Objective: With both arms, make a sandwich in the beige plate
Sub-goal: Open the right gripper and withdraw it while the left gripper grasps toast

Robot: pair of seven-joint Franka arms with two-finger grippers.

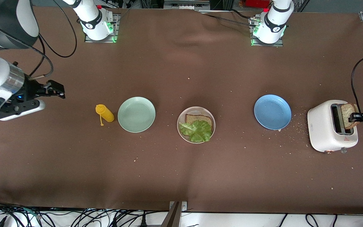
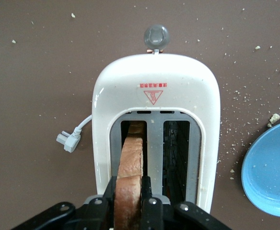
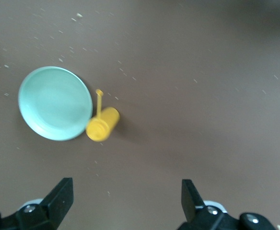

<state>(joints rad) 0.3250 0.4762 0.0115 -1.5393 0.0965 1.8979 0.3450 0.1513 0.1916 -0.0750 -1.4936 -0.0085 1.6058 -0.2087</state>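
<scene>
Left gripper [image 2: 129, 203] over the white toaster [image 1: 331, 126] at the left arm's end of the table, wrist pointing straight down in the left wrist view. Fingers [image 2: 151, 203] clamped on both flat faces of a bread slice [image 2: 130, 167], 1 finger per face. Slice upright on edge, partly out of 1 of the toaster's 2 slots, long axis running along the slot. Second slot beside it dark inside.

Right gripper [image 1: 54, 90] up over bare brown cloth at the right arm's end of the table, moving, forearm slanting in from the view's edge. Fingers [image 3: 61, 194] wide apart, holding nothing.

Beige plate [image 1: 181, 130] near the table's middle, between the mint-green plate [image 1: 136, 114] and the blue plate [image 1: 272, 112]. On it 1 bread slice [image 1: 200, 119] lying flat, edges roughly square to the table. Lettuce leaf [image 1: 198, 130] spread over the slice's part nearer the front camera, crinkled, reaching the rim.

Yellow bottle [image 1: 106, 114] just beside the mint-green plate, toward the right arm's end. Crumbs [image 1: 298, 121] scattered between blue plate and toaster.
</scene>
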